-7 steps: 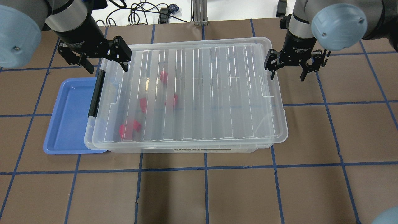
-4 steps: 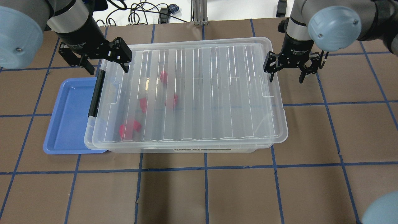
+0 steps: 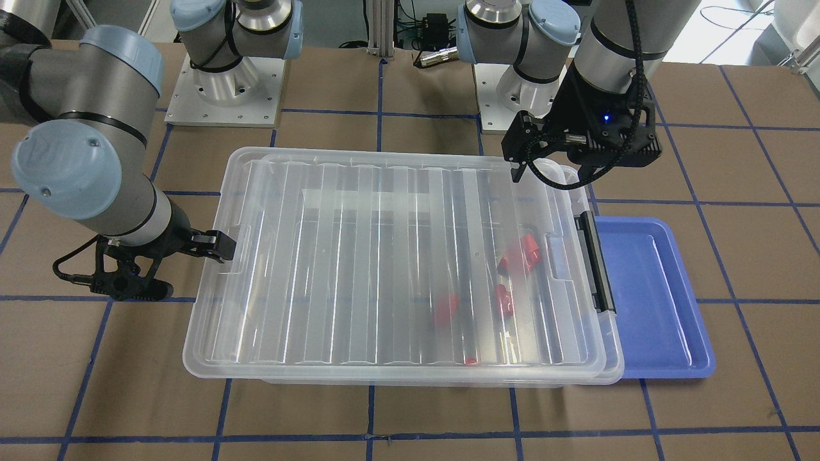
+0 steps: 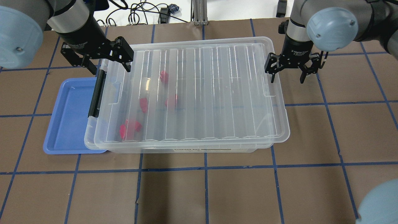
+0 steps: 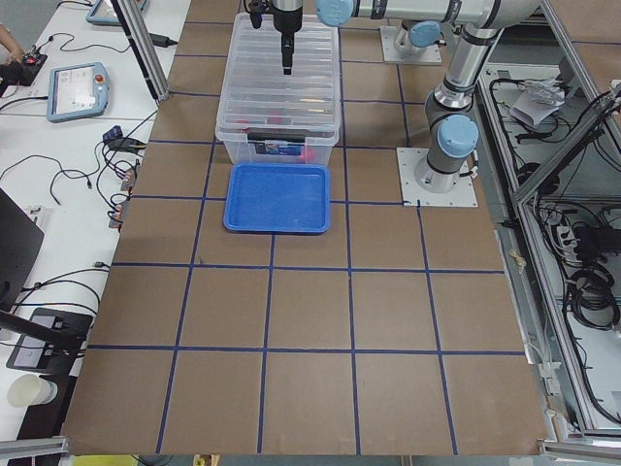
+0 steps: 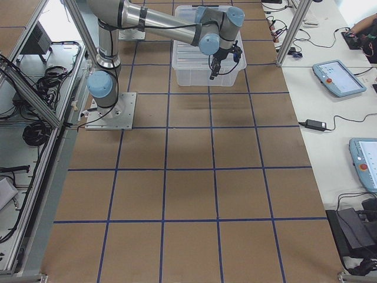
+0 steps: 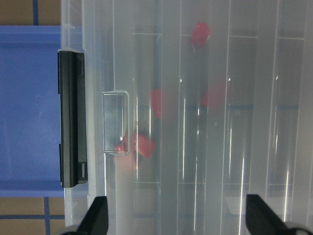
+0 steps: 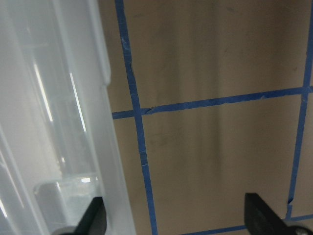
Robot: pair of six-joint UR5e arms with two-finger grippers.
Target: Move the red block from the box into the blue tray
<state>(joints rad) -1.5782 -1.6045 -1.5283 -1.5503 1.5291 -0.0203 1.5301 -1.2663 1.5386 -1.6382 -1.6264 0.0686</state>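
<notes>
Status: at the lid-removal step, no pick yet. The large clear plastic storage box [image 4: 186, 148] has its ribbed translucent lid [image 4: 224, 93] on, sitting slightly askew. Several small red plastic blocks [image 4: 143, 105] lie inside, toward the latch end. The shallow blue plastic tray [image 4: 70, 118] has no block in it and sits tucked against that end, beside the black latch bar [image 4: 95, 95]; can't tell if the latch is released. Left gripper [image 4: 110, 67] is spread wide over the lid's far corner by the latch. Right gripper [image 4: 287, 77] is spread wide, jaws straddling the lid's opposite end rim. Likely next: slide the lid away from the latch end with the open right gripper, clear the lid, then go for a block.
</notes>
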